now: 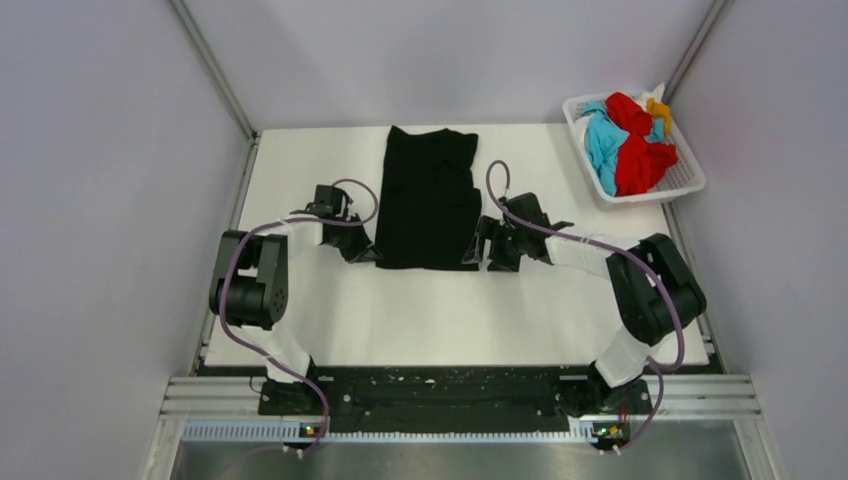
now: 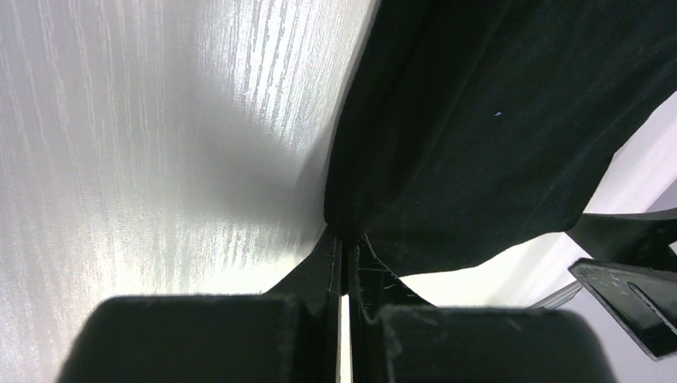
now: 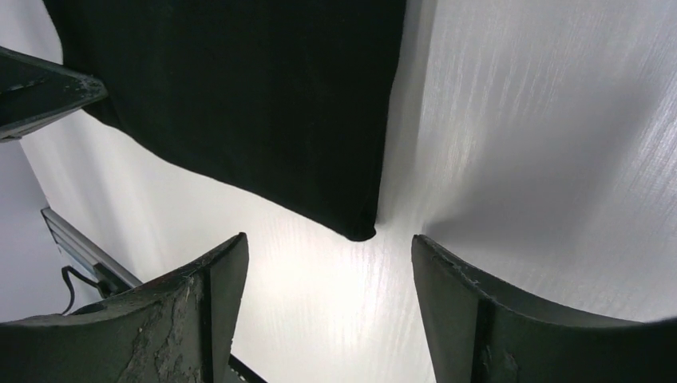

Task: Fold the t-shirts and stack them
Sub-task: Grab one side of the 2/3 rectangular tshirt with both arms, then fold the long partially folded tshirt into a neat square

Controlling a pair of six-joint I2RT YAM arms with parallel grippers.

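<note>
matt black cloth shirt point(image 1: 427, 198), glossy wood-grain table point(image 1: 520, 300)

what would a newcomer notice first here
A black t-shirt lies flat in the middle of the white table, with the left gripper shut on one near corner and the right gripper open around the other. At the far right, a white basket holds crumpled red, turquoise and orange shirts.

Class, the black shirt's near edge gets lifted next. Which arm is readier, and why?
Left. The left gripper is shut on the black shirt's near corner, with cloth pinched in its jaws. The right gripper is open at the other near corner, gripping nothing.
</note>
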